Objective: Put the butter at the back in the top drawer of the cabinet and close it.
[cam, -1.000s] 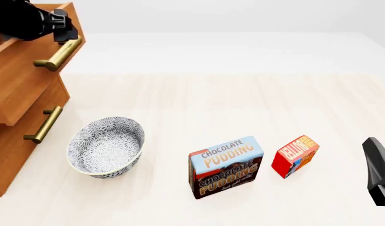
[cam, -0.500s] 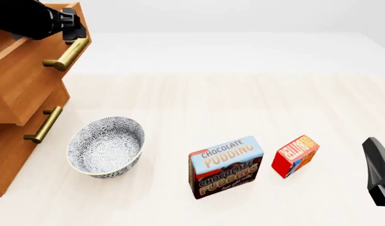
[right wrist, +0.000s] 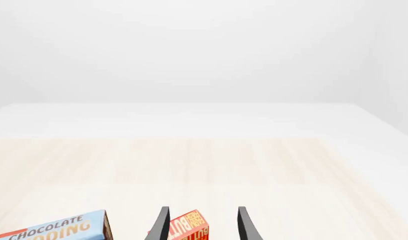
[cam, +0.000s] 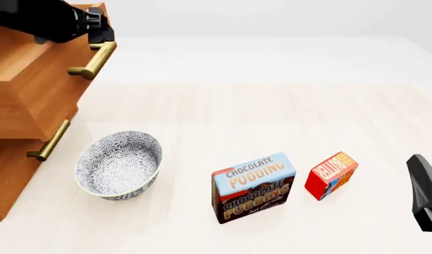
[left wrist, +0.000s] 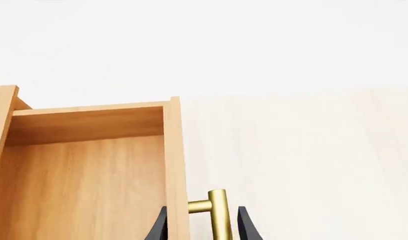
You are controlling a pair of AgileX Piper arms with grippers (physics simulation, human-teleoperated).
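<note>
The butter (cam: 331, 174), a small red and orange box, lies on the table right of the chocolate pudding box (cam: 254, 188). It also shows in the right wrist view (right wrist: 189, 227), just ahead of my open, empty right gripper (right wrist: 200, 226). In the front view that gripper (cam: 418, 172) sits to the butter's right. The cabinet (cam: 8, 180) stands at the left with its top drawer (cam: 32, 90) pulled partly out and empty (left wrist: 84, 170). My left gripper (cam: 95, 29) is at its brass handle (cam: 94, 61). In the left wrist view the jaws (left wrist: 202, 227) stand wide, astride the handle (left wrist: 218, 215) and drawer front.
A grey patterned bowl (cam: 118, 164) stands in front of the cabinet, below the open drawer. The pudding box also shows in the right wrist view (right wrist: 54, 230). A lower drawer handle (cam: 50, 140) sticks out near the bowl.
The top drawer has slid further out toward the right, with my left gripper moving along at its handle. The right arm, butter, pudding box and bowl have not moved.
</note>
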